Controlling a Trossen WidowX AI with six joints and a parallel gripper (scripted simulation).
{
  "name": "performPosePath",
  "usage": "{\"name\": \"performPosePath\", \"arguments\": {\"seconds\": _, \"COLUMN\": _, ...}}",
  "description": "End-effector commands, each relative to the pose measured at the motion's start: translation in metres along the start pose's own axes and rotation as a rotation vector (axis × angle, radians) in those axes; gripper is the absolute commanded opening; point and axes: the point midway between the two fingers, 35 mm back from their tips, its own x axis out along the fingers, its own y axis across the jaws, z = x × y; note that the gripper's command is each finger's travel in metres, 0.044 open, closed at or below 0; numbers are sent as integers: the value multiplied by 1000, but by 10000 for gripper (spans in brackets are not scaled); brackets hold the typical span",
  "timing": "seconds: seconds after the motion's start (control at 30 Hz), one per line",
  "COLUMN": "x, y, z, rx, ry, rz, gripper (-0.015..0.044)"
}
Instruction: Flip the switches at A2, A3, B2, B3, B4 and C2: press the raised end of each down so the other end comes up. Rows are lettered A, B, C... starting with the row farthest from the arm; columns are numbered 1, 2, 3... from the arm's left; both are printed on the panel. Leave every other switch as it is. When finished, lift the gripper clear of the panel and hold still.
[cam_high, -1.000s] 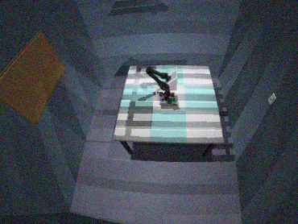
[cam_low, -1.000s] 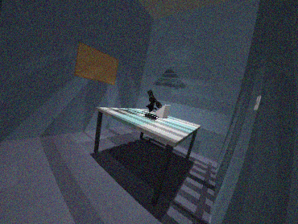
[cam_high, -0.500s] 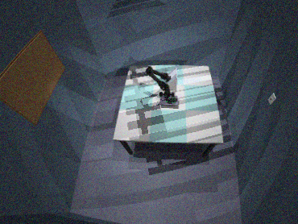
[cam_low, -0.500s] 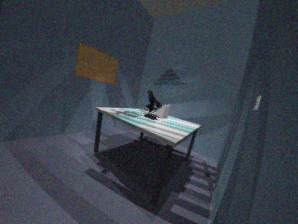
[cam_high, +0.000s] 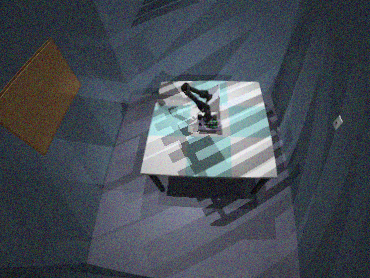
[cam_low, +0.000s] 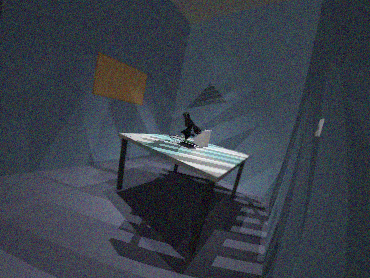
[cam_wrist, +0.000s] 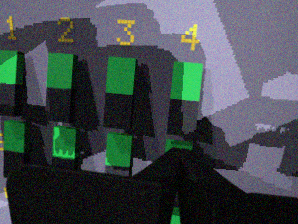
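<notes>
The switch panel (cam_high: 218, 131) lies on the table. In the wrist view, row A shows switches A1 (cam_wrist: 8, 70), A2 (cam_wrist: 60, 71), A3 (cam_wrist: 120, 76) and A4 (cam_wrist: 192, 82), each with a green far half and a dark near half. Below are B1 (cam_wrist: 14, 136), B2 (cam_wrist: 64, 142), B3 (cam_wrist: 118, 149) and a thin green strip of B4 (cam_wrist: 178, 145). The gripper (cam_wrist: 181, 151) (cam_high: 208, 118) is shut and empty, its tips low at B4, hiding most of it. Contact is not clear. Row C is nearly all hidden by the fingers. Which ends are raised is hard to tell.
The black arm (cam_high: 202, 104) (cam_low: 188, 127) reaches over the panel on the striped table (cam_high: 252, 167) (cam_low: 215, 172). A pale upright block (cam_low: 204, 138) stands beside the arm. An orange board (cam_high: 42, 97) (cam_low: 120, 80) is away from the table. Shadow bands cross the scene.
</notes>
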Motion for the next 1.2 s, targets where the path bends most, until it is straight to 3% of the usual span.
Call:
{"name": "performPosePath", "arguments": {"seconds": 0.0, "x": 1, "y": 1, "z": -1, "rx": -9, "ry": 3, "rz": -1, "gripper": 0}}
{"name": "performPosePath", "arguments": {"seconds": 0.13, "x": -2, "y": 0, "z": 0, "rx": -1, "ry": 0, "rz": 0, "gripper": 0}}
{"name": "performPosePath", "arguments": {"seconds": 0.33, "x": -64, "y": 1, "z": -3, "rx": -10, "ry": -22, "rz": 1, "gripper": 0}}
{"name": "performPosePath", "arguments": {"seconds": 0.5, "x": -64, "y": 12, "z": -10, "rx": -10, "ry": -22, "rz": 5, "gripper": 0}}
{"name": "performPosePath", "arguments": {"seconds": 0.67, "x": -63, "y": 63, "z": -61, "rx": -10, "ry": -21, "rz": 5, "gripper": 0}}
{"name": "performPosePath", "arguments": {"seconds": 0.83, "x": -61, "y": 65, "z": -63, "rx": -10, "ry": -22, "rz": 5, "gripper": 0}}
{"name": "performPosePath", "arguments": {"seconds": 0.97, "x": -29, "y": 64, "z": -63, "rx": -10, "ry": -46, "rz": 4, "gripper": 0}}
{"name": "performPosePath", "arguments": {"seconds": 1.17, "x": -27, "y": 64, "z": -63, "rx": -10, "ry": -47, "rz": 3, "gripper": 0}}
